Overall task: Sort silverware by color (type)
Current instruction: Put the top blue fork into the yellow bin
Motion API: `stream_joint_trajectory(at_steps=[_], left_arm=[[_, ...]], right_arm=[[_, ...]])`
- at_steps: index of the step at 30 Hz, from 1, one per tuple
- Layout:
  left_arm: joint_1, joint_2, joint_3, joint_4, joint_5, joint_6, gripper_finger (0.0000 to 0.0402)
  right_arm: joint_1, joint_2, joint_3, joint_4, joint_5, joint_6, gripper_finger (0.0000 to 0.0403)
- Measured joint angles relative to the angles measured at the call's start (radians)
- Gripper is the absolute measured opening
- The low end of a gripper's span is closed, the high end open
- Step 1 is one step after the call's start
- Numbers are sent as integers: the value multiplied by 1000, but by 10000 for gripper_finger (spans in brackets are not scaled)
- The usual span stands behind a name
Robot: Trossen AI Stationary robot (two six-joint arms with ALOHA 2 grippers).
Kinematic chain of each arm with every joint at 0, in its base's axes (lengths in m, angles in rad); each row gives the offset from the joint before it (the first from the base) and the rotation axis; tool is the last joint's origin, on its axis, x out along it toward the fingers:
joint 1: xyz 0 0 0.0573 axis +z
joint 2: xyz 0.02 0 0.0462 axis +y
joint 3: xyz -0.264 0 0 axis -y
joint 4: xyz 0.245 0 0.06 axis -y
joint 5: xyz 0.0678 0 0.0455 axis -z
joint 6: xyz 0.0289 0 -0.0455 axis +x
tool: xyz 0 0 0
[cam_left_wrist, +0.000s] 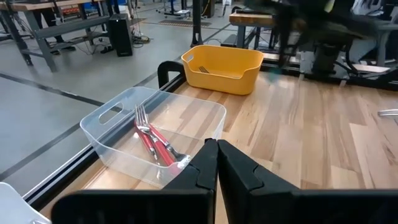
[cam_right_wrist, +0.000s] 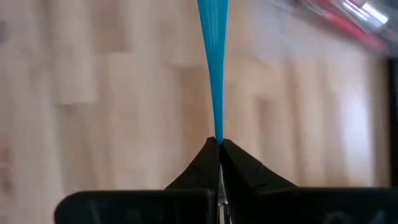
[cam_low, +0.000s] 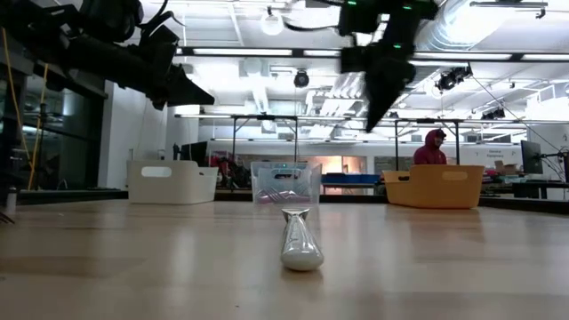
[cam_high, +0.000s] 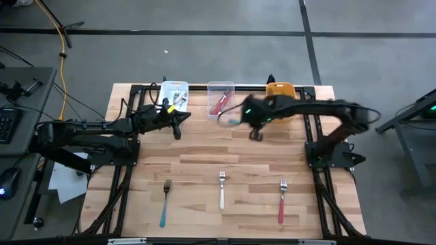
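I see my right tool (cam_right_wrist: 219, 144) pinching a teal-handled fork (cam_right_wrist: 213, 62), lifted above the surface (cam_high: 204, 170) near the clear bin (cam_high: 221, 88), which already holds red forks (cam_left_wrist: 152, 140). My left tool (cam_left_wrist: 216, 149) is pressed together and empty, waiting by the white bin (cam_high: 174, 90). Three forks are left on the surface: a teal one (cam_high: 165, 203), a white one (cam_high: 221, 190) and a red one (cam_high: 281, 201). I judge the sorting is well advanced.

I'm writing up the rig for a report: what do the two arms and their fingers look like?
Both are dark, slim jointed arms. The left arm carries a yellow marking near its wrist; the right arm shows a green light. Each ends in two black wedge-shaped fingers.
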Motion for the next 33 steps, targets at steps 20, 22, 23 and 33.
stream_joint_trajectory(at_steps=[20,22,23,33], left_arm=[[0,0,0,5,0,-1,3],[0,0,0,5,0,0,3],[0,0,0,5,0,0,3],[0,0,0,5,0,-1,3]], right_arm=[[-701,-192,-395,243,-47,226,3],[-712,-169,-406,250,-47,223,3],[-714,-158,-410,258,-47,220,3],[-712,-105,-414,297,-49,198,16]])
